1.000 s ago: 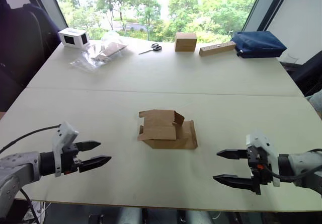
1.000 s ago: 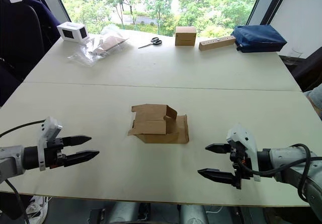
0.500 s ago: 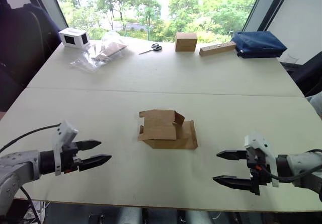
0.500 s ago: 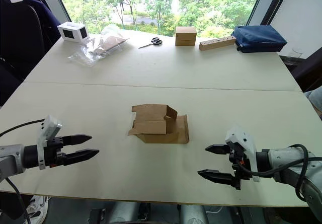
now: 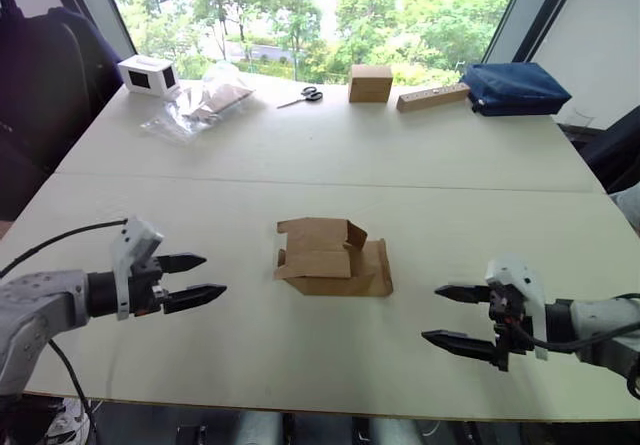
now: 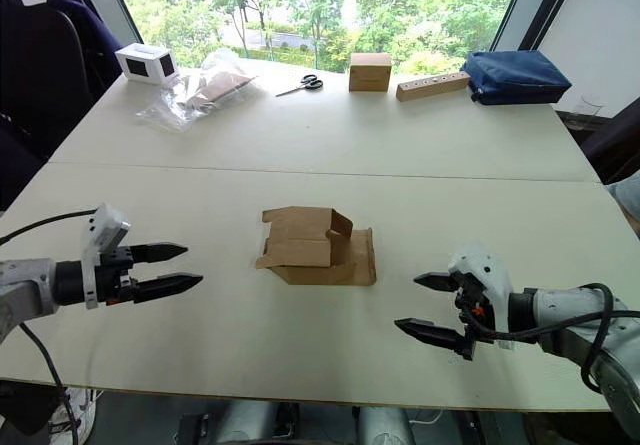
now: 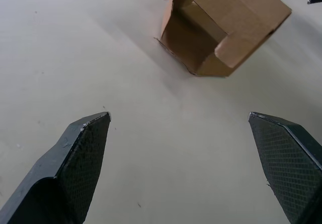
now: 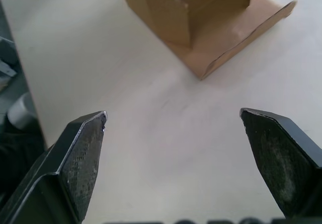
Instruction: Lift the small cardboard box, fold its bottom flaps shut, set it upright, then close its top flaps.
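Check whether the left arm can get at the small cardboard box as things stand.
Probably yes: the left tool is open and points at the small cardboard box, with bare table between them.

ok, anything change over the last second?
Left gripper lifted slightly and eased toward the small cardboard box. Right gripper dropped a little and tilted. Both stay open, holding nothing. The box lies untouched on the table, flaps open.
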You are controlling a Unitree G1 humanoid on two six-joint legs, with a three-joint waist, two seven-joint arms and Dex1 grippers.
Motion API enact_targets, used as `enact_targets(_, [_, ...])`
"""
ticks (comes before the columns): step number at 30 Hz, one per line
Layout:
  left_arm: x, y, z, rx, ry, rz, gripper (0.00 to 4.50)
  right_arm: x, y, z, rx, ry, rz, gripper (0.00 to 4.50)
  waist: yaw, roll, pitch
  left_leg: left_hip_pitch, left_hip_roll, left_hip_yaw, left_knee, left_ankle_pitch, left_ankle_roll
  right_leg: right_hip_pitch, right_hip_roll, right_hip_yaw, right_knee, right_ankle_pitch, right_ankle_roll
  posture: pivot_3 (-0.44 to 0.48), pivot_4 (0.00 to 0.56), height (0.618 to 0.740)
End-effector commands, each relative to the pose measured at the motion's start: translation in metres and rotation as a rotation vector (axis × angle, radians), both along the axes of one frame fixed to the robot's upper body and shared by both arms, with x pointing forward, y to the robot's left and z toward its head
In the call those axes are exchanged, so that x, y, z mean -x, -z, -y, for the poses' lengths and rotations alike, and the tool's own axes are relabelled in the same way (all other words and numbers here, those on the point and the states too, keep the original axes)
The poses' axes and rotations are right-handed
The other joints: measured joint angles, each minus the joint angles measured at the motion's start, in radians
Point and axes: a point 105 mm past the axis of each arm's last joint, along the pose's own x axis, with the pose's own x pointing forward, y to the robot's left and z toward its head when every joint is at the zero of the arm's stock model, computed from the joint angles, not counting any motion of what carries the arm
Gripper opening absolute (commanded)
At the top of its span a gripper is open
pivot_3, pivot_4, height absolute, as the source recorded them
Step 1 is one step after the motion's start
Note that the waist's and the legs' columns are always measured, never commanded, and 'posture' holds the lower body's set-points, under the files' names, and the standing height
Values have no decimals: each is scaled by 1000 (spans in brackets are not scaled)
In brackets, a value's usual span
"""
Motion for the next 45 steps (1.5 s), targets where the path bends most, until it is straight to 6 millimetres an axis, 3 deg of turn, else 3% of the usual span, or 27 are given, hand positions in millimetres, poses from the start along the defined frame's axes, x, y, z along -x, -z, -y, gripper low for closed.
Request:
enact_targets(1, [-1, -40, 25, 307, 109, -133, 4500, -3, -29, -9, 15, -39, 104, 4479, 1, -1, 0, 0, 0, 0, 1, 0, 0, 0, 0, 0, 0, 0, 0, 0, 150, 740])
enact_targets(4, [-11, -39, 38, 331, 117, -206, 4500, 8, -35, -25, 82, -143, 123, 4479, -4, -2, 0, 0, 0, -2, 1, 0, 0, 1, 1, 0, 1, 2, 4, 0, 150, 740])
enact_targets(8, [-31, -31, 53, 359, 99, -303, 4500, 8, -46, -39, 114, -182, 208, 4479, -5, -3, 0, 1, 0, -2, 1, 0, 0, 2, 2, 0, 2, 2, 6, 0, 150, 740])
enact_targets(11, [-35, -14, 70, 261, 117, -345, 4500, 10, -48, -46, 123, -185, 242, 4479, -3, -5, 1, 2, 0, -2, 1, 1, -1, 2, 2, 0, 2, 1, 6, 0, 150, 740])
enact_targets(15, [-35, -6, 82, 259, 161, -395, 4500, 11, -48, -50, 122, -175, 259, 4479, -1, -6, 1, 1, -1, -2, 1, 1, -1, 2, 1, 1, 2, 1, 4, 0, 150, 740])
enact_targets(20, [-41, 8, 100, 307, 179, -513, 4500, 14, -49, -50, 128, -139, 267, 4479, -1, -6, 0, 1, -1, -2, 2, 1, -1, 3, 1, 1, 2, 0, 2, 0, 150, 740])
enact_targets(33, [-55, 13, 128, 432, 229, -553, 4500, 12, -45, -42, 149, -82, 263, 4479, -2, -6, 0, 1, -1, -2, 2, 1, -1, 3, 1, 1, 2, 1, 5, 0, 150, 740])
enact_targets(36, [-56, 10, 130, 444, 243, -539, 3787, 11, -44, -41, 152, -79, 265, 4500, -1, -6, 0, 1, -1, -2, 2, 1, -1, 3, 1, 1, 2, 1, 5, 0, 150, 740])
enact_targets(38, [-57, 10, 130, 443, 246, -537, 2805, 11, -44, -41, 151, -78, 268, 4500, -1, -6, 0, 1, -1, -2, 2, 1, -1, 3, 1, 1, 2, 1, 5, 0, 150, 740])
enact_targets(45, [-58, 10, 131, 441, 250, -531, 369, 9, -43, -41, 147, -76, 274, 4500, -1, -6, 0, 1, -1, -2, 2, 1, -1, 3, 1, 1, 2, 1, 5, 0, 150, 740])
